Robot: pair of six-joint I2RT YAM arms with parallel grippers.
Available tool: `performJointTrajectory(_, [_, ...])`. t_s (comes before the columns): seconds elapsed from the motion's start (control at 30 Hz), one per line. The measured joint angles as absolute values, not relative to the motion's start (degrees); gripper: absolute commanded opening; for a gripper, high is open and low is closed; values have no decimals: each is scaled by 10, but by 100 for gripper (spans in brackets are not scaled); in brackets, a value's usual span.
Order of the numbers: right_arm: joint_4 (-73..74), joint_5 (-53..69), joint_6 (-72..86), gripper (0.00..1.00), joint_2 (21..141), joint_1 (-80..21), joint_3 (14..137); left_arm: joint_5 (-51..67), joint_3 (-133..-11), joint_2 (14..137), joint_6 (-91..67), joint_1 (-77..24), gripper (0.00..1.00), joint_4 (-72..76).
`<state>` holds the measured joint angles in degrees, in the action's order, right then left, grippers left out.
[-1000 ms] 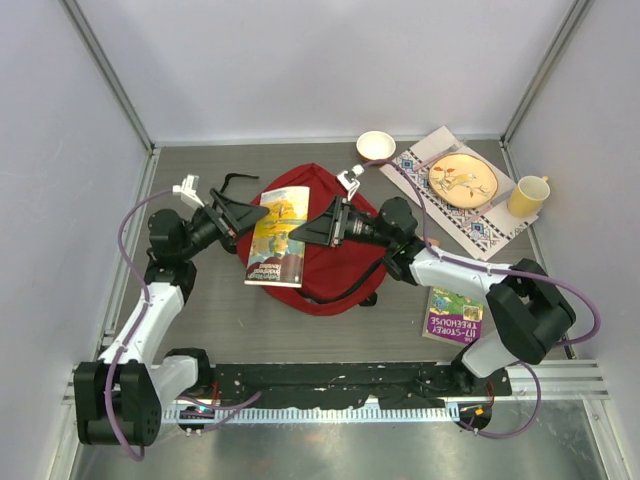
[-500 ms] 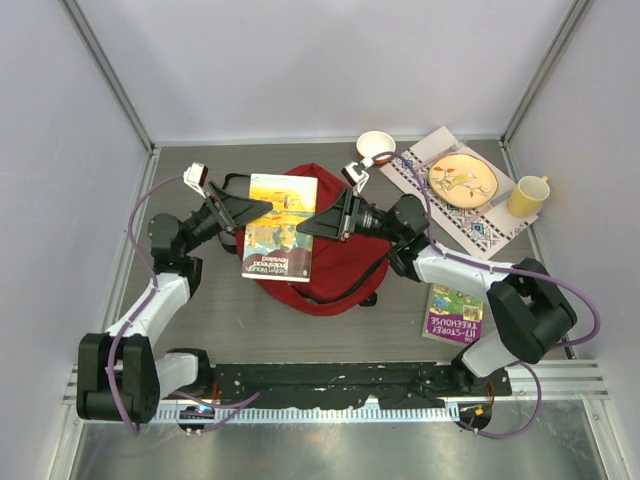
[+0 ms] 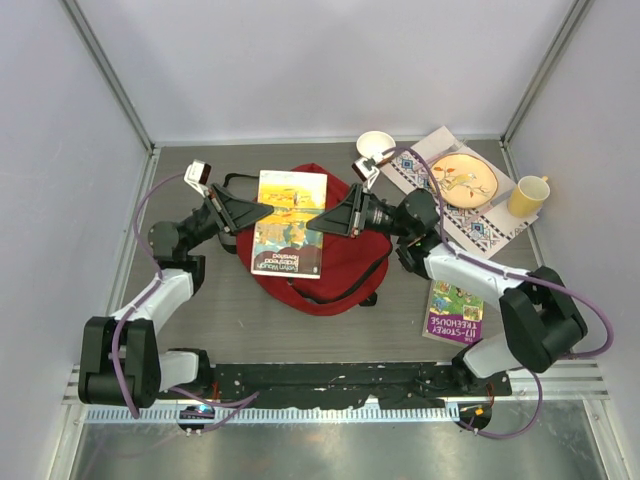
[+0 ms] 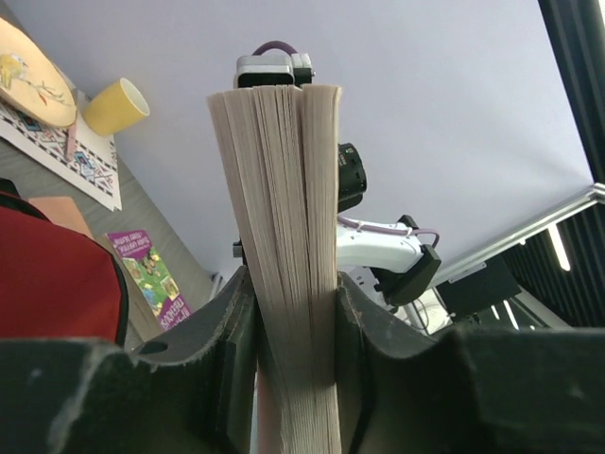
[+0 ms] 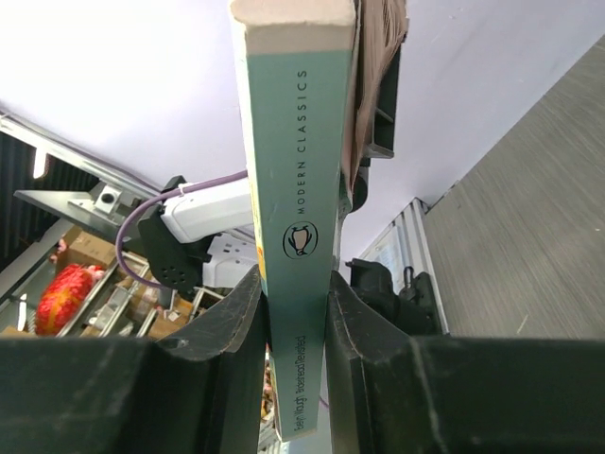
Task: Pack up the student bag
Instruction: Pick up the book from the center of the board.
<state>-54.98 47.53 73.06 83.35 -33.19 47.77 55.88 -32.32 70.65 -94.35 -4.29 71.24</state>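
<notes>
student bag (image 3: 348, 268) lies flat mid-table, between the 2 arms, long axis roughly far-to-near; which end is its top I cannot tell. Book (image 3: 290, 237) is over its left half, cover up, long axis also far-to-near. Left gripper (image 3: 256, 215) is clamped narrow on the page edge, right gripper (image 3: 316, 222) on the spine; both fingers touch the book.

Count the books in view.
2. One book is held over the bag between the left gripper and right gripper; the second book lies on the table by the right arm. More may be inside the bag.
</notes>
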Motion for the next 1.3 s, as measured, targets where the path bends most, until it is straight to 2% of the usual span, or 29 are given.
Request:
performJointTrajectory(0.13, [-477, 470, 672, 5, 811, -331, 481, 567, -323, 708, -946, -44, 10, 717])
performJointTrajectory(0.17, [-453, 467, 655, 7, 805, -331, 484, 568, -323, 710, -947, -44, 2, 718])
performJointTrajectory(0.23, [-406, 460, 623, 11, 794, -331, 492, 569, -323, 713, -948, -45, 0, 719])
performJointTrajectory(0.33, [-321, 441, 568, 38, 779, -331, 512, 567, -323, 717, -945, -45, 0, 718])
performJointTrajectory(0.37, [-297, 433, 554, 54, 775, -332, 517, 564, -322, 717, -943, -45, 0, 715])
performJointTrajectory(0.47, [-244, 393, 525, 68, 765, -332, 525, 551, -321, 712, -920, -46, 0, 682])
performJointTrajectory(0.53, [-203, 342, 508, 73, 755, -328, 525, 526, -320, 693, -876, -48, 0, 612])
performJointTrajectory(0.63, [-147, 260, 497, 77, 731, -326, 516, 460, -322, 644, -813, -48, 0, 481])
performJointTrajectory(0.8, [-128, 173, 520, 77, 651, -325, 437, 313, -322, 557, -750, -49, 0, 319])
performJointTrajectory(1.03, [-245, 167, 625, 78, 654, -352, 342, 145, -322, 549, -753, -97, 0, 258])
performJointTrajectory(1.3, [-440, 151, 770, 78, 728, -394, 306, 30, -318, 549, -762, -194, 0, 254])
